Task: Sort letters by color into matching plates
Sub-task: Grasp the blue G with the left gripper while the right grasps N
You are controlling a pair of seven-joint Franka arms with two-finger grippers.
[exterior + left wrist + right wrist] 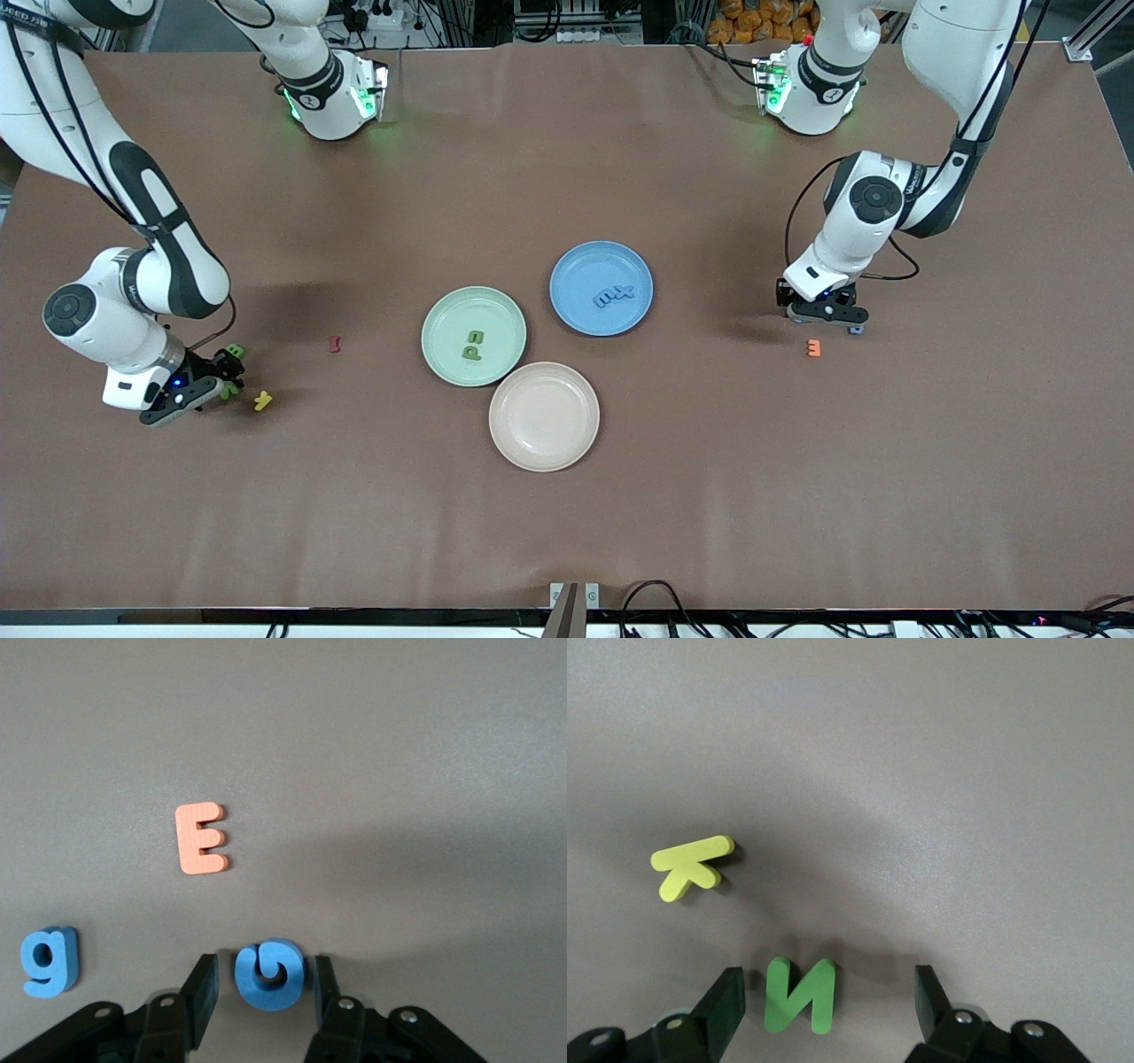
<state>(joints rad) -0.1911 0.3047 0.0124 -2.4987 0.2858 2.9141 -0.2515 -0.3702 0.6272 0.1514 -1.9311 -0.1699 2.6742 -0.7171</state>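
Both arms are mid-pick: left gripper [262, 992] jaws released, straddling a blue letter [269, 974] on the desk [567, 514]; right gripper [829, 1010] likewise spread around a green N [800, 994] (neither clenched). Next: close, lift, carry to the blue plate [576, 262] and green plate [450, 317].

green plate [440, 337] | blue plate [567, 283] | beige plate [532, 443] | orange E [201, 838]

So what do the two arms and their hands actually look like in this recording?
Both are glossy white arms with black joint bands and round grey joint caps; loose black cables run along them, and green lights glow at the bases. The left hand and right hand are black, each with a small blue light. The wrist views show matte black fingers fastened with silver screws.
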